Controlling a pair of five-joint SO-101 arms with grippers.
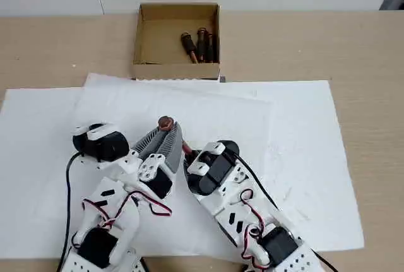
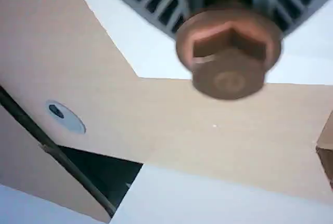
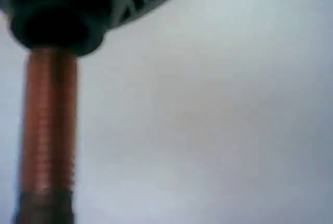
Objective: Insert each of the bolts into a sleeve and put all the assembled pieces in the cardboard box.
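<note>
A copper bolt with a hex flange head [image 1: 165,122] [image 2: 229,52] sits between the grey slatted fingers [image 1: 151,141] of my left gripper [image 1: 166,130], which is shut on it just above the white paper. In the right wrist view the bolt's threaded shaft [image 3: 49,125] runs into a black sleeve [image 3: 52,26] beside those grey fingers. The thread [image 1: 187,150] reaches toward my right gripper [image 1: 197,158], which is tucked under its own arm. Behind them, the cardboard box [image 1: 142,38] holds several assembled pieces [image 1: 199,45].
White paper [image 1: 284,133] covers the near part of the wooden table [image 1: 353,45]. Both arms crowd together at the front centre. A corner of the box [image 2: 325,151] lies ahead of the left gripper.
</note>
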